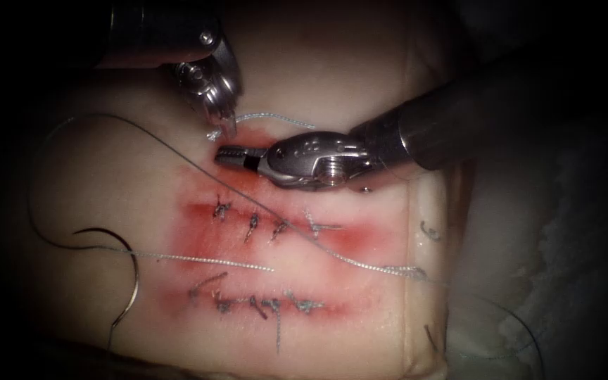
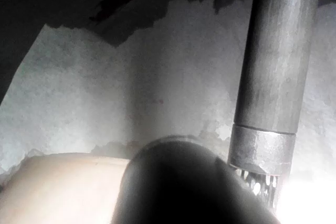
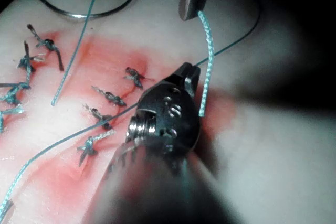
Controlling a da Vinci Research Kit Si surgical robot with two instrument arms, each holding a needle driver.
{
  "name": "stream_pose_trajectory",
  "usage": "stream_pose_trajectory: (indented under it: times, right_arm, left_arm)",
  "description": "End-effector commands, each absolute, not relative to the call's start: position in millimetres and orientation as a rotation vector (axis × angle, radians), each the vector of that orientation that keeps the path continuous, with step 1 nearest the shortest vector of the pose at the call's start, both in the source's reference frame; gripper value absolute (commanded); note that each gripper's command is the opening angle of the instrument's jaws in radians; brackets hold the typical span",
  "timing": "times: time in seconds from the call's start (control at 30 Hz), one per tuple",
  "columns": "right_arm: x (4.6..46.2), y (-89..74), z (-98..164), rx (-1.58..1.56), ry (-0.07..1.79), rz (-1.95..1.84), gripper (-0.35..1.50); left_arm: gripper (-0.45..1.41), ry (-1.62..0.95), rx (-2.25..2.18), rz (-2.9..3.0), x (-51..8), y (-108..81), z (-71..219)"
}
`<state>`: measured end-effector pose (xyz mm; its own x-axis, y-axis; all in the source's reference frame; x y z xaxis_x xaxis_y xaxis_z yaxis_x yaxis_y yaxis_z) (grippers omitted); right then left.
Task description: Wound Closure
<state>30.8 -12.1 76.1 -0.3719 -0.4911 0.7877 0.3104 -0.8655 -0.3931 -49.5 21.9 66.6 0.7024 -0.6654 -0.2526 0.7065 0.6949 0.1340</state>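
While the needle (image 1: 117, 274) lies free on the tissue (image 1: 142, 183) at far left, outside the stitched cuts (image 1: 269, 226), I hold it with neither tool. My left tool (image 1: 228, 127) is closed on a short pale thread end (image 1: 276, 119). Just beside it, the right tool (image 1: 230, 155) looks closed near the long thread (image 1: 304, 236); I judge the knot is already tied and that short end cut off.

Both tools' fingers (image 1: 228, 127) closed.
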Motion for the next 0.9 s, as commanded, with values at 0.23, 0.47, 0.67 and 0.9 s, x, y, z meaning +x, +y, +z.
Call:
stream_pose_trajectory:
  times: [0.23, 0.47, 0.67, 0.9]
  right_arm:
    - [31.8, -12.1, 76.1, -1.371, 0.271, -2.228, -0.32]
    - [29.1, -10.0, 72.5, -1.436, 0.187, -2.234, 1.2]
    - [21.6, -5.5, 66.1, -1.56, 0.017, -2.117, 1.43]
    - [10.5, -1.4, 63.3, -1.482, -0.056, -2.071, 1.43]
  left_arm:
    - [-0.45, 0.186, 0.225, -0.773, -50.1, 22.6, 66.8]
    - [-0.45, 0.179, 0.212, -0.754, -48.8, 24.0, 66.4]
    - [-0.45, 0.168, 0.203, -0.765, -46.5, 26.3, 65.0]
    - [-0.45, 0.163, 0.205, -0.787, -45.4, 26.9, 64.6]
